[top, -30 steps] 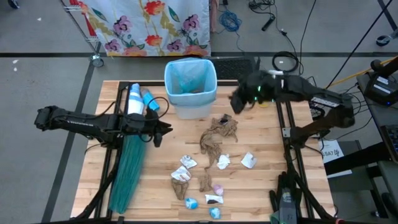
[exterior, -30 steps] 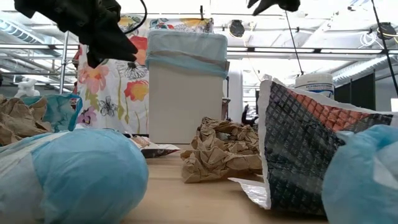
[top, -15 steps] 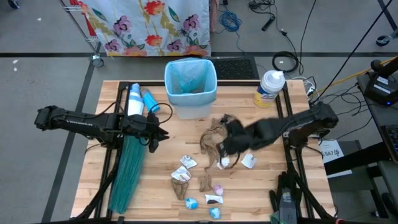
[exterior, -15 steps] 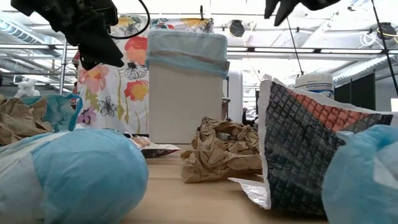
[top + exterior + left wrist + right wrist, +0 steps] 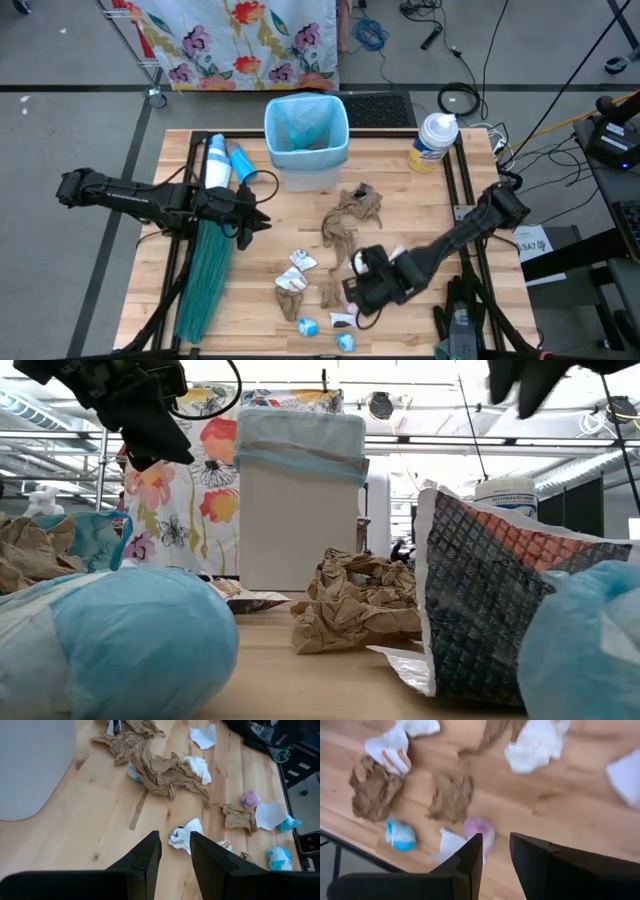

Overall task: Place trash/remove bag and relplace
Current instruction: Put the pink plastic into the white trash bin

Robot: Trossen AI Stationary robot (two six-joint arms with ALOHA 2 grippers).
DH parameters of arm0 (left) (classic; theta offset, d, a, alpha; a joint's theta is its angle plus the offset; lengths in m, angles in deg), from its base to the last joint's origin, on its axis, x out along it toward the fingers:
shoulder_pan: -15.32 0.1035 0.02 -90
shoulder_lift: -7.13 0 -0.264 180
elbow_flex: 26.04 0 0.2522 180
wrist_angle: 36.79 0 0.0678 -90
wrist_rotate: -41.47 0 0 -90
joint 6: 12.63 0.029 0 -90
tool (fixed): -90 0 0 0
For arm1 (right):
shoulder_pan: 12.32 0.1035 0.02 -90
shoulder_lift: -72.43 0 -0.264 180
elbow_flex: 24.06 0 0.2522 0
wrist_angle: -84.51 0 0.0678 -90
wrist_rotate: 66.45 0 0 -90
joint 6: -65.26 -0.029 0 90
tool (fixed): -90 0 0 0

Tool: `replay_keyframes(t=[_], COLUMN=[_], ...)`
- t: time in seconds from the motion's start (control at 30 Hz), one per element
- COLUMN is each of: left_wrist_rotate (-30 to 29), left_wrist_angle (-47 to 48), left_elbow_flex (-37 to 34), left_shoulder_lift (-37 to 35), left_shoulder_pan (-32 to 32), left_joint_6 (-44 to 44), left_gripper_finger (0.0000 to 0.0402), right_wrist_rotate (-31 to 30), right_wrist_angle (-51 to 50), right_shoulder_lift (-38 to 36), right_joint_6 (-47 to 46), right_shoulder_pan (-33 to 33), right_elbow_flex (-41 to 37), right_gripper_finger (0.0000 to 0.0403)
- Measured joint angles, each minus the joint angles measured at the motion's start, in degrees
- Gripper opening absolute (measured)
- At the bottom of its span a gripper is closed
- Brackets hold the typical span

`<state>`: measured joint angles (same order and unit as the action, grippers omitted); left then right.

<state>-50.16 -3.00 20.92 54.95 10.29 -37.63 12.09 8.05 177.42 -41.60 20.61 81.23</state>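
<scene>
The white bin (image 5: 306,140) with the pale-blue bag (image 5: 300,120) in it stands at the table's far middle. Trash lies scattered on the wood: brown paper towels (image 5: 350,215), white wads (image 5: 300,262), blue wrappers (image 5: 308,326) and a pink wrapper (image 5: 481,828). A folded teal-green bag (image 5: 205,270) lies along the left side. My right gripper (image 5: 354,297) hangs open over the near scraps, pointing steeply down, right above the pink wrapper, with nothing between its fingers (image 5: 496,851). My left gripper (image 5: 258,215) waits open at the left, above bare wood, aimed toward a white wad (image 5: 184,834).
A white wipes canister (image 5: 432,140) stands at the far right corner. Blue and white rolls (image 5: 225,160) lie left of the bin. Black rails (image 5: 462,200) run along both sides of the table. A floral cloth (image 5: 240,40) hangs beyond the far edge.
My right gripper has swung from beside the bin at the far right toward the near edge and down, turning as it went, and now hangs over the scattered scraps. The canister it covered shows again. My left gripper has stayed in place, tipping slightly.
</scene>
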Motion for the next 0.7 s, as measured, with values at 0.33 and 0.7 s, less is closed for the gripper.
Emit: replay_keyframes(t=[0.33, 0.7], left_wrist_rotate=[0.0, -0.2], left_wrist_angle=[-0.2, -2.1], left_elbow_flex=[0.0, 0.0], left_shoulder_lift=[0.0, 0.0], left_shoulder_pan=[0.0, 0.0], left_joint_6=[0.3, 0.3], left_gripper_finger=[0.0109, 0.0109], right_wrist_rotate=[0.0, -0.2], right_wrist_angle=[-1.7, -8.1], right_shoulder_lift=[0.5, 0.5], right_joint_6=[-5.0, -4.1], right_shoulder_pan=[4.7, 5.1], right_elbow_flex=[0.0, 0.0], right_gripper_finger=[0.0088, 0.0089])
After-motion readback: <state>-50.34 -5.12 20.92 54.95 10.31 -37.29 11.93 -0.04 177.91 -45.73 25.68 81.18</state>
